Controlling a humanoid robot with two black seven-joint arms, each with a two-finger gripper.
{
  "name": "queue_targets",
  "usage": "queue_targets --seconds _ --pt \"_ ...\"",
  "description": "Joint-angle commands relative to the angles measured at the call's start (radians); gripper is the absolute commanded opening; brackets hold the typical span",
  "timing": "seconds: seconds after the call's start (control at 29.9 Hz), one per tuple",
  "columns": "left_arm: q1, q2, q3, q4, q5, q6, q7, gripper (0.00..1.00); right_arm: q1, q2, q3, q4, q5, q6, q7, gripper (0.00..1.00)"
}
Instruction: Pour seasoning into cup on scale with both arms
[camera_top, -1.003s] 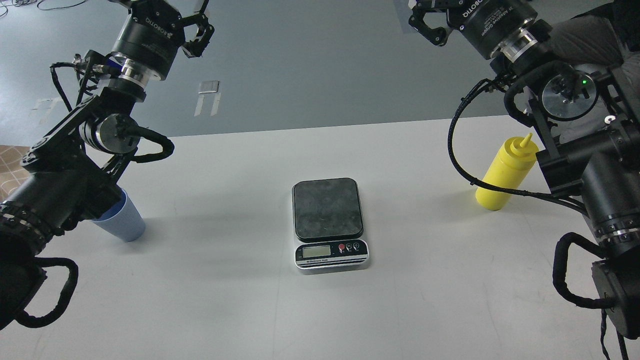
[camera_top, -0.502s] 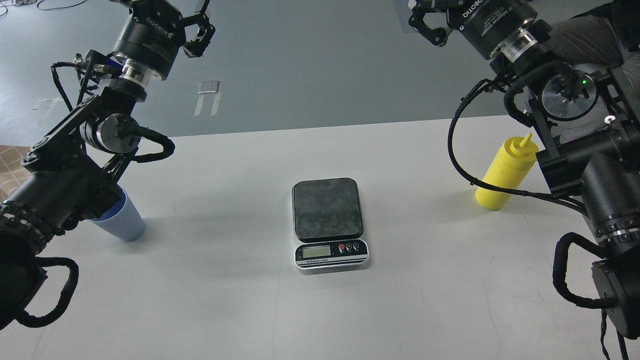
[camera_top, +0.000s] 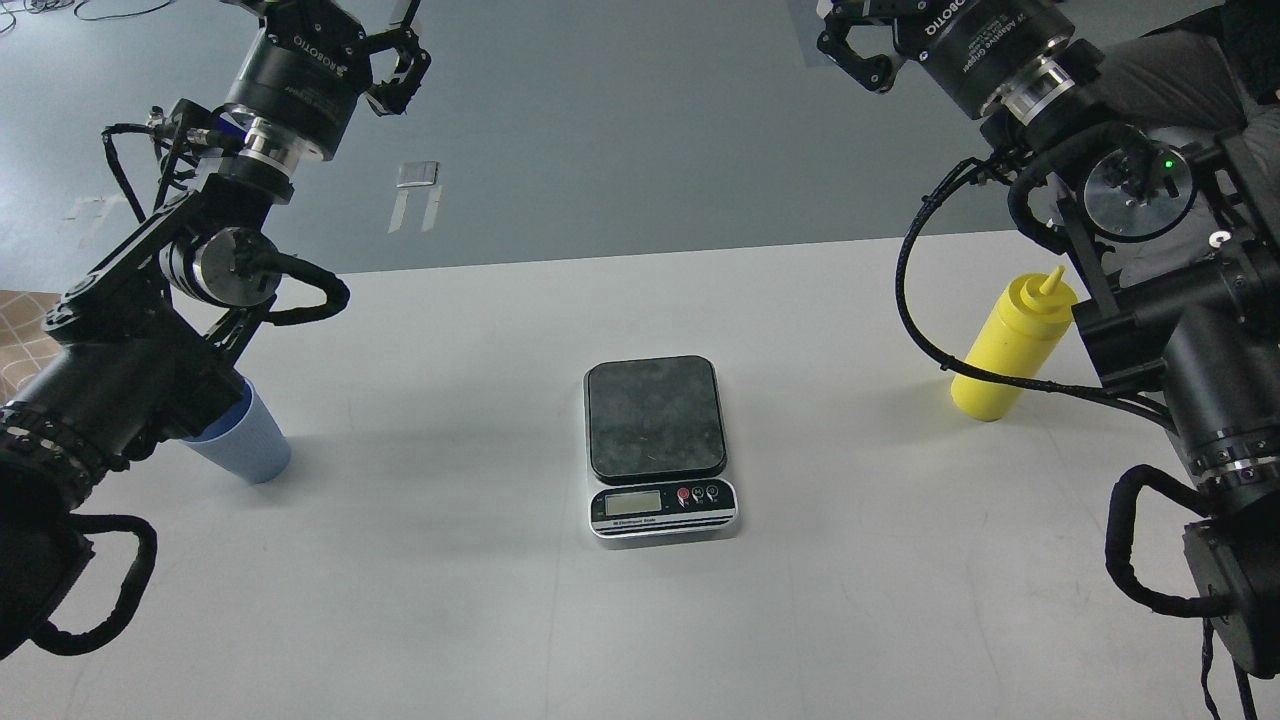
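The cup (camera_top: 243, 441) stands upright on the white table (camera_top: 480, 620), well to the left of the scale (camera_top: 660, 445), with its near-left side hidden behind the thick part of the left arm. The scale sits mid-table with its black platform bare and its silver panel facing the robot. The seasoning bottle (camera_top: 1010, 350) stands upright well to the right of the scale and a little farther back, nozzle up, with a black cable of the right arm crossing in front of its base. The left gripper (camera_top: 385, 55) hangs high at the top of the view, up and back from the scale on the cup's side; its fingers are spread with nothing between them. The right gripper (camera_top: 860, 45) sits equally high on the bottle's side, partly cut by the frame edge, and the curled fingers that show grasp nothing, though how wide they stand I cannot tell. The relation that matters: each thing lies below its own arm's gripper and nearer to the robot than it, the cup on the left arm's side and the bottle on the right's. Both have a vertical long axis, so a sideways approach to their walls looks fitting. The cup likely goes onto the platform first, and nothing of the task looks done yet.
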Motion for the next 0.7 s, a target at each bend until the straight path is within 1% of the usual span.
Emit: queue_targets --seconds 0.0,0.67 --pt "0.0 -0.001 -0.001 -0.001 0.0 0.0 0.0 0.98 0.0 0.0 0.0 0.0 0.0 0.0 0.0 1.0" --pt "0.0 -0.004 0.007 -0.001 0.008 0.0 0.0 0.98 0.0 -0.001 0.0 0.002 0.0 -0.005 -0.003 1.0"
